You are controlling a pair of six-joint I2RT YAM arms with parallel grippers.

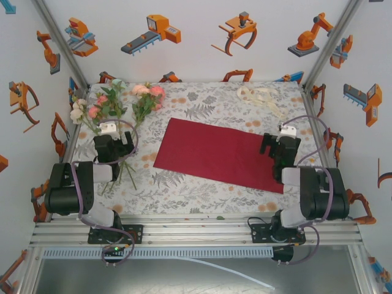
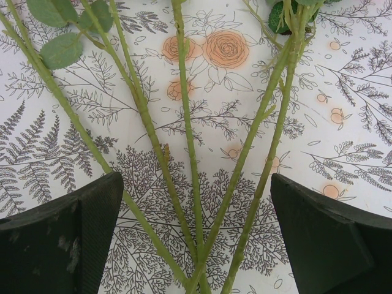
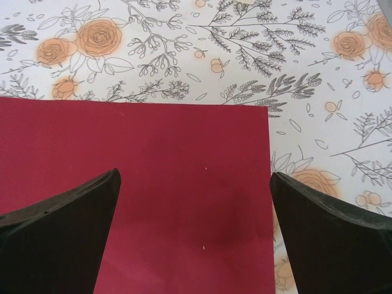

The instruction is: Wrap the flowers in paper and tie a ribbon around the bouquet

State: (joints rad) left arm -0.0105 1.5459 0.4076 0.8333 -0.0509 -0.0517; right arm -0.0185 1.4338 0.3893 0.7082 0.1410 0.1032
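Straddling the roses' stems (image 2: 187, 122) left of the crimson paper (image 1: 214, 153), the left gripper (image 2: 195, 184) is gaping empty; the right gripper (image 3: 195, 174) is gaping over the paper's right edge. Stems are looking light, thin and springy, so pinching where they converge is seeming safest.

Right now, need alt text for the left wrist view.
Open left gripper straddles the green stems of the flowers, one dark finger on each side where the stems converge toward the bottom edge. They lie on a white tablecloth printed with grey ferns and orange roses; green leaves at top left.
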